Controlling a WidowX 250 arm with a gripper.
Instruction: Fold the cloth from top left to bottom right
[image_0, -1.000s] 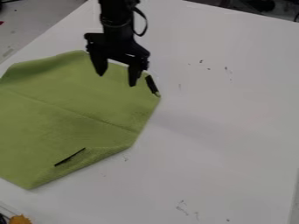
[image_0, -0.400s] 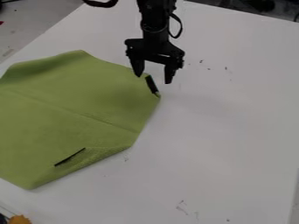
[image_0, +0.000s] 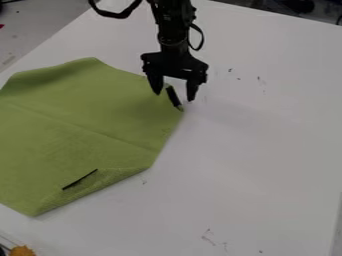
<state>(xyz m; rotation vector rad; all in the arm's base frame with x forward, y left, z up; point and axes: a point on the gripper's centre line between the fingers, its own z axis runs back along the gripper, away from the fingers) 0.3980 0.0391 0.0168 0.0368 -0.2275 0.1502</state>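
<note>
Hanging down from the top edge, with the black two-finger gripper (image_0: 174, 96) spread apart near the green fabric cloth's (image_0: 87, 117) right corner.

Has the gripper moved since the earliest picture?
Yes, rightward in the view: the gripper stood left of the cloth's upper black strip, and now its open fingers appear on either side of it.

Matt green cloth (image_0: 80, 110), smooth white tabletop (image_0: 254, 150)
</note>
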